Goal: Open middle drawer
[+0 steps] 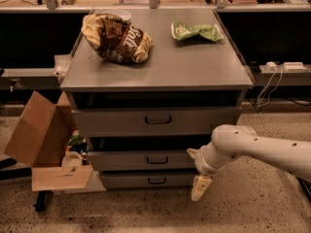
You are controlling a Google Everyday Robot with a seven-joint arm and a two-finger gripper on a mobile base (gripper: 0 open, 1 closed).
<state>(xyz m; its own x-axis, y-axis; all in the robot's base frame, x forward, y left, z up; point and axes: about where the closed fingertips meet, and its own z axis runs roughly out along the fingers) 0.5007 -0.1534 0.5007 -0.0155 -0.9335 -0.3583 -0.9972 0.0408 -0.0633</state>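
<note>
Middle drawer (146, 160): pincer (197, 171) beside right end, grip state unclear; cardboard box (34, 135) left.

- The white arm (257, 149) extended from the right edge, rising slightly towards the left.
- The end effector (199, 178) hung low at its left end, pointing downward.

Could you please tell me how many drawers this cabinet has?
3: the top drawer, the middle drawer below it, and the bottom drawer lowest. The tool hangs by the bottom drawer's right end.
</note>
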